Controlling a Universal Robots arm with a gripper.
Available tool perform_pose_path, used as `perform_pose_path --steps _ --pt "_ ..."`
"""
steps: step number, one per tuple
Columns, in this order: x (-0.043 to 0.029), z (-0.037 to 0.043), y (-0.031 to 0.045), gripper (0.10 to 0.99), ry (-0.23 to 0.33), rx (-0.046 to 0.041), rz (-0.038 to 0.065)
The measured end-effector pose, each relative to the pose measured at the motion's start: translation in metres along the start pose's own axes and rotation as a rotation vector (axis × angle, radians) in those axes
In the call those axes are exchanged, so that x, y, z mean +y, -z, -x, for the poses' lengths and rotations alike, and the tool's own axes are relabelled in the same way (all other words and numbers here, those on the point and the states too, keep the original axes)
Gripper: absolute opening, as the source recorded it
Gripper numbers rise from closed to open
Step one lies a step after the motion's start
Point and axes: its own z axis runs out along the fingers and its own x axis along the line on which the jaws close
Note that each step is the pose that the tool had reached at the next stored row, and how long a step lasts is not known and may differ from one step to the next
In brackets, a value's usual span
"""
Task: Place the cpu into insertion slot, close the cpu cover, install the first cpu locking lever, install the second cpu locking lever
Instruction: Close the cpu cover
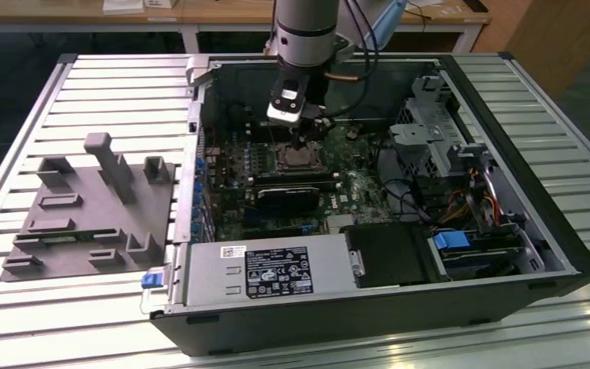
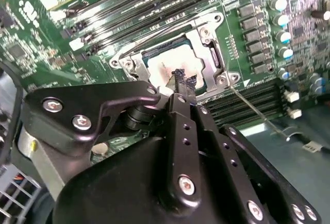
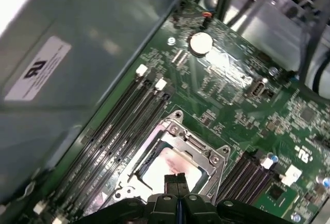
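Note:
The cpu (image 2: 164, 63), a dull silver square with a brownish smear, lies flat in the insertion slot (image 1: 297, 158) on the green motherboard. The cpu cover (image 2: 207, 42), a silvery frame, lies down around the chip; in the first wrist view the cover (image 3: 200, 148) frames the cpu (image 3: 164, 163) in the same way. My gripper (image 2: 182, 78) is shut, and its black tips sit at the edge of the chip's top. The fingertips (image 3: 176, 178) are pressed together. A thin metal locking lever (image 2: 255, 110) sticks out from the socket corner, across the memory slots.
The open computer case wall (image 1: 200, 115) surrounds the board. Long black memory slots (image 2: 154, 0) run beside the socket. A drive cage (image 1: 433, 138) and cables (image 1: 469, 204) fill the right of the case in the exterior view, and a power supply sits at its front left. A grey fixture block (image 1: 90, 207) stands outside the case.

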Motion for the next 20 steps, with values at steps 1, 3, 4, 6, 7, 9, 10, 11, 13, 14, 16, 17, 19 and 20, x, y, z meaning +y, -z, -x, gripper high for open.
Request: perform_pose_path --steps 1,3,4,6,7,9,10,11,13,14,16,17,19,20 --pt "0.0 0.0 -0.0001 0.102 0.018 0.0003 0.0" --pt "0.0 0.0 -0.0001 0.102 0.055 0.001 0.0" --pt "0.0 0.0 -0.0002 0.102 0.073 0.0014 0.001" --pt "0.0 0.0 -0.0003 0.102 0.107 0.0022 0.001" --pt "0.0 0.0 -0.0003 0.102 0.125 0.0026 0.001" --pt "0.0 0.0 -0.0005 0.102 0.162 0.0034 0.002" --pt "-0.0001 0.0 -0.0006 0.102 0.181 0.0038 0.002" --pt "-0.0001 0.0 -0.0007 0.102 0.199 0.0041 0.002" --pt "0.0 0.0 -0.001 0.102 0.235 0.005 0.002" --pt "-0.0001 0.0 -0.0011 0.102 0.253 0.0054 0.003" --pt "-0.0001 0.0 -0.0014 0.102 0.288 0.0062 0.003" --pt "-0.0001 0.0 -0.0015 0.102 0.308 0.0066 0.003" --pt "-0.0001 0.0 -0.0019 0.102 0.344 0.0074 0.004" --pt "-0.0001 0.0 -0.0021 0.102 0.362 0.0078 0.004"
